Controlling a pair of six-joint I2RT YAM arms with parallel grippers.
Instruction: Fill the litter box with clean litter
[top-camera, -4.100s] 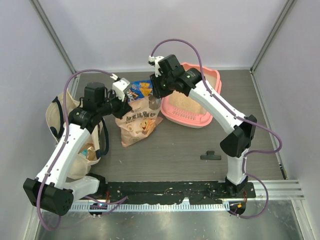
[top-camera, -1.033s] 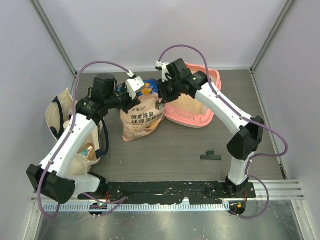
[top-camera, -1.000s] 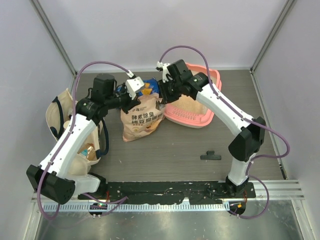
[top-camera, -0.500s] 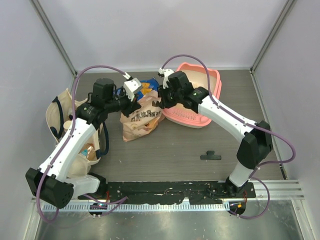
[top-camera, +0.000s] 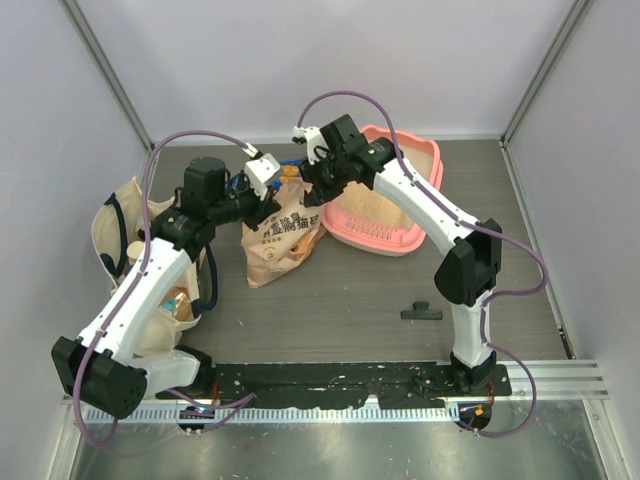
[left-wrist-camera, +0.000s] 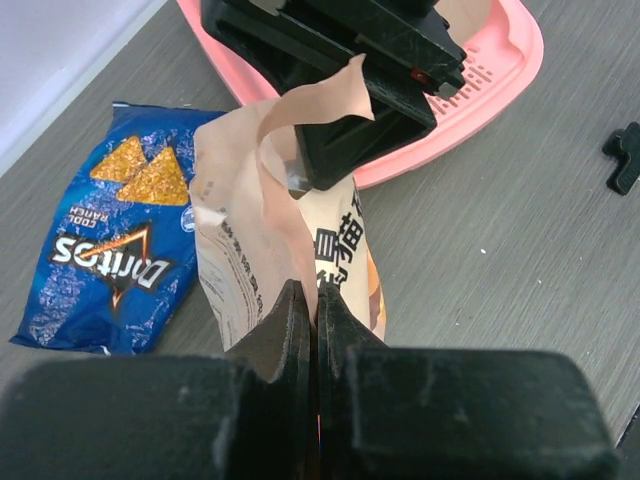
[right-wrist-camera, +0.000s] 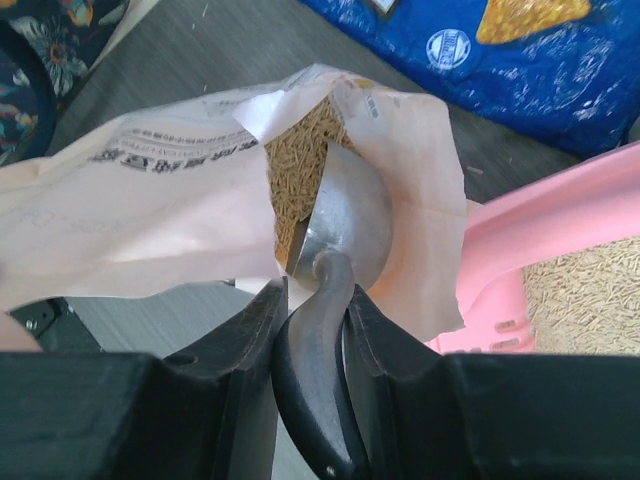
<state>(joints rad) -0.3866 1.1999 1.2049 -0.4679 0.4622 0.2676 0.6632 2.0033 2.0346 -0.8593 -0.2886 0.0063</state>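
The left arm reaches from the near-left corner of the tabletop, left gripper (left-wrist-camera: 310, 300) clenched on the top edge of the litter bag (left-wrist-camera: 240, 230). The right arm arches over the litter box (top-camera: 372, 238) by the far edge, right gripper (right-wrist-camera: 315, 295) grasping a scoop (right-wrist-camera: 345, 225) whose bowl rests on the clean litter (right-wrist-camera: 297, 165) in the bag's mouth. A Doritos bag (left-wrist-camera: 110, 240) lies just behind the bag, a tote bag (top-camera: 112, 232) at the left edge.

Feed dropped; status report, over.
Left end effector shut on rim of beige litter bag. Right end effector shut on metal scoop, bowl in bag mouth. Pink plastic litter box partly filled. Path clear.
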